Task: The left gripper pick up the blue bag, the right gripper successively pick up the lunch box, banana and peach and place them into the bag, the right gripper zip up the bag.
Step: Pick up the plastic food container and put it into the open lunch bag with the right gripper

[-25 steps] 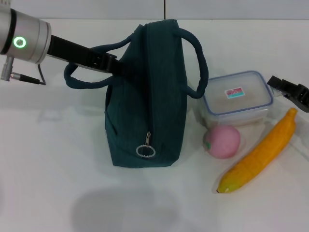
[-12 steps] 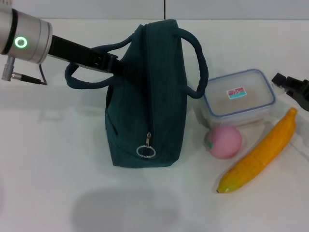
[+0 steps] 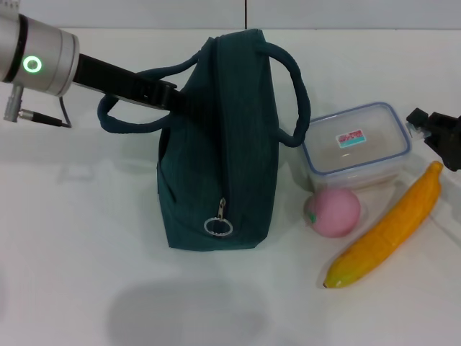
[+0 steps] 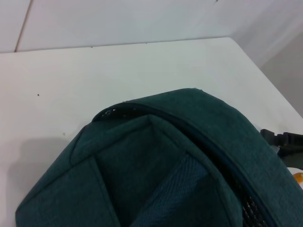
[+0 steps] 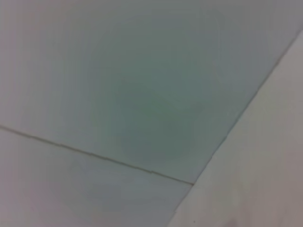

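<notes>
**Steadily now: holding the bag while the lunch box waits**

Up at the upper left of the head view, the left gripper (image 3: 169, 96) reaches into the loop of the near handle against the blue bag (image 3: 220, 144); its jaws are hidden by fabric, so I cannot tell whether they pinch the strap. The zipper pull (image 3: 217, 223) hangs low on the bag's lower face, and the seam looks shut. At the right edge, the right gripper (image 3: 438, 135) is at the lunch box's right side, and how its jaws stand I cannot tell either. The peach (image 3: 333, 211) lies below the box, the banana (image 3: 389, 227) slanting toward the lower left, all on the white bench (image 3: 72, 252).

To do this well, the left arm should probably secure the handle firmly before lifting, keeping the bag upright. The right jaws would best stay at the box's right side, clear of the banana's tip.
</notes>
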Robot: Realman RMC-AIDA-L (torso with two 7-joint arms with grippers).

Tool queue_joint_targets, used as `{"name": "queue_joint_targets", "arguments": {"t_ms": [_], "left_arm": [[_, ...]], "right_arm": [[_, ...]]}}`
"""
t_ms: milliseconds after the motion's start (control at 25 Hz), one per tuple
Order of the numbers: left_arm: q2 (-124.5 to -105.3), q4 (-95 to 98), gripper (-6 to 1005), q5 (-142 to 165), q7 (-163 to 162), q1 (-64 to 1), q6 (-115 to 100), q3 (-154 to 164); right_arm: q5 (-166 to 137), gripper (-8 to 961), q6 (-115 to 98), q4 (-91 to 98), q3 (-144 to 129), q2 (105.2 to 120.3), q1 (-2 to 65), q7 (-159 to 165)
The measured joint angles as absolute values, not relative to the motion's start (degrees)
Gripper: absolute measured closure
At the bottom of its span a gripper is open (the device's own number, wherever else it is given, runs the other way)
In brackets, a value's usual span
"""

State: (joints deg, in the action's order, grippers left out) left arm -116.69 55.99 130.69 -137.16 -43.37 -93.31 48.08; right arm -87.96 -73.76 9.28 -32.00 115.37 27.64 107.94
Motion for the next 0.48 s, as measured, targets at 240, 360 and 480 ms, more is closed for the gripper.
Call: {"name": "queue_joint_targets", "arguments": {"t_ms": [240,360,480], "left_arm": [[-116.72,56.0,952,130.7,-137.1,-43.5,-93.3,48.1],[-116.72,56.1,952,130.7,-137.1,-43.5,-93.3,48.1],[-116.72,56.1,952,130.7,-137.1,-43.5,-93.2,48.0]], "right_arm": [[-82.5,857,-74.5,7.0,-32.0,115.41,26.9,111.0],[-77.7,857,-75.5,6.7,-32.0,115.40,25.6,111.6],[-73.5,857,-76.8,6.6,-32.0,115.45,24.4,111.7]]}}
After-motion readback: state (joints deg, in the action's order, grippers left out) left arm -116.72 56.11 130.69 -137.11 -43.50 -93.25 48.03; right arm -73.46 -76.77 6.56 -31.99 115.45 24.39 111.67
